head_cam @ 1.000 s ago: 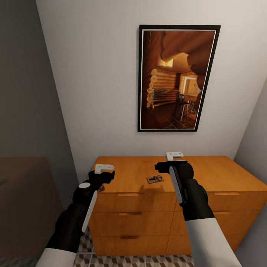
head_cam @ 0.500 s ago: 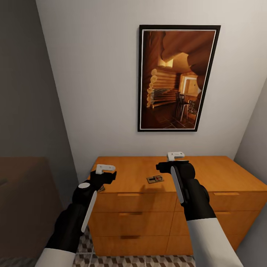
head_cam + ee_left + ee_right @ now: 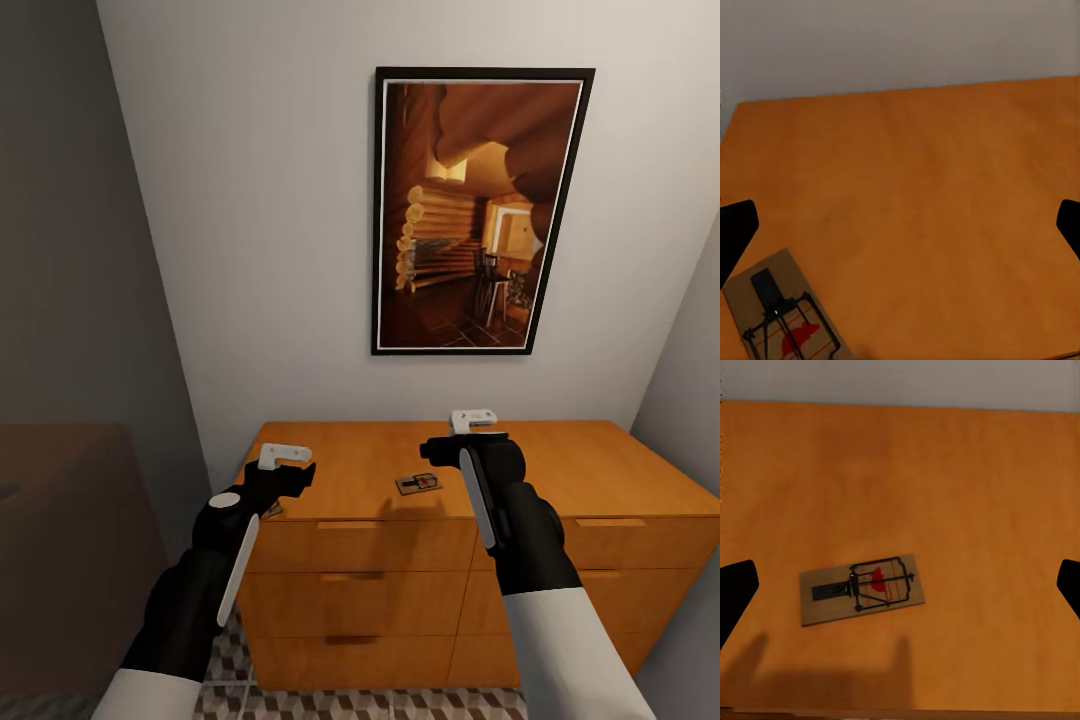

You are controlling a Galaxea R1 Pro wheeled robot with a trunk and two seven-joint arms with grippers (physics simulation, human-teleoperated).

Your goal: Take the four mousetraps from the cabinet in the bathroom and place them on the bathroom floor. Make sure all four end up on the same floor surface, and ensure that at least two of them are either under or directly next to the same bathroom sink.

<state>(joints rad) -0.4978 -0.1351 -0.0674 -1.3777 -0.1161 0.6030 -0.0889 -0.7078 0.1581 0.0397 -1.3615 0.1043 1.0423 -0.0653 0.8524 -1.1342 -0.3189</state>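
the robot is facing an orange wooden cabinet [image 3: 400, 600] standing against a white wall [image 3: 250, 200], with a framed picture [image 3: 480, 210] hanging above it. a strip of cube-patterned floor [image 3: 380, 703] is showing at the cabinet's foot.

both arms are reaching over the cabinet's top. the left gripper [image 3: 280, 458] is hovering over the near left part of the top, and the right gripper [image 3: 472, 421] is hovering over the middle, a little farther back. in each wrist view the two dark fingertips are sitting at opposite edges of the picture, so both sets of jaws are standing wide apart and holding nothing.

one trap [image 3: 418, 484] is lying flat on the top near its front edge, just left of the right arm and nearer than the right gripper. in the right wrist view this trap [image 3: 862, 589] is lying between the open jaws, closer to one fingertip [image 3: 735, 592], with its wire and red bait plate facing up.

a second trap [image 3: 272, 509] is peeking out beside the left arm at the near left edge of the top. in the left wrist view it [image 3: 784, 319] is lying just beside one fingertip [image 3: 735, 232], partly cut off by the picture's edge, not between the jaws.
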